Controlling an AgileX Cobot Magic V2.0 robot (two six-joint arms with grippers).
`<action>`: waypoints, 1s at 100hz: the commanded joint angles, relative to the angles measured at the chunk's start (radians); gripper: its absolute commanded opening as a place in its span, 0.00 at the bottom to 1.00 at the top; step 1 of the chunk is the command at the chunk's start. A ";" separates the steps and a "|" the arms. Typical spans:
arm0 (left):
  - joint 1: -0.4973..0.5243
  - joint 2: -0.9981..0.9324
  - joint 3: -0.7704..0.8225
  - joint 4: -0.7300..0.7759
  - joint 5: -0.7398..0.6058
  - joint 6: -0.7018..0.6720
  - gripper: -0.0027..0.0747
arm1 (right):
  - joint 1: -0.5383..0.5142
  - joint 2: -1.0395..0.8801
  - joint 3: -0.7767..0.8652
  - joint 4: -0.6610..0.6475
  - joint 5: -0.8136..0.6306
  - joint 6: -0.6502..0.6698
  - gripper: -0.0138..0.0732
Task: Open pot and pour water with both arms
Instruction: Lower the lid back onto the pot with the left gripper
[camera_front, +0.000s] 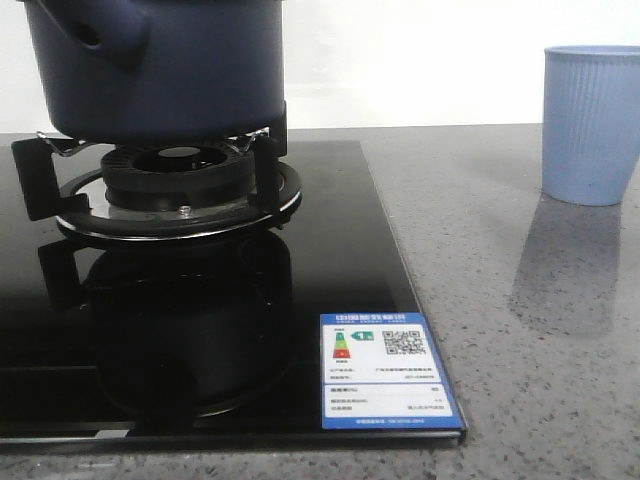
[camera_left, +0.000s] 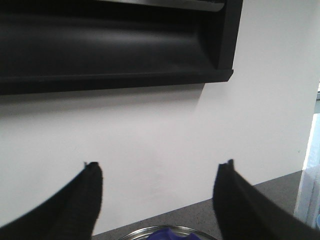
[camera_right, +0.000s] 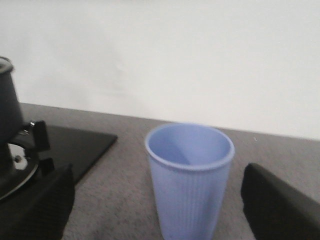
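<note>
The pot (camera_front: 160, 70) sits on the burner at far left; the left hand (camera_left: 157, 197) hovers above it, fingers apart. The right hand (camera_right: 157, 205), also spread, faces the cup (camera_right: 190, 180).

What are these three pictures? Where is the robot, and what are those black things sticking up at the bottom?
The robot has two arms, and three cameras took these pictures. One looks forward over the counter: a dark blue pot sits on a gas stove, and a light blue cup stands to the right. The other two cameras ride on the wrists, so the black things are the robot's own fingers. The left gripper is open, facing a white wall, with a shiny round rim just below it. The right gripper is open too, with the cup straight ahead between its fingers. Neither holds anything.
</note>
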 joint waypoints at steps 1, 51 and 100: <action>0.009 -0.035 -0.038 0.014 -0.053 -0.001 0.28 | -0.004 -0.004 -0.084 -0.125 -0.113 0.096 0.68; 0.112 -0.281 0.196 0.070 -0.078 0.000 0.01 | -0.004 -0.083 -0.213 -0.259 -0.233 0.249 0.09; 0.112 -0.822 0.720 -0.022 -0.096 -0.002 0.01 | -0.004 -0.423 0.228 -0.284 -0.144 0.250 0.09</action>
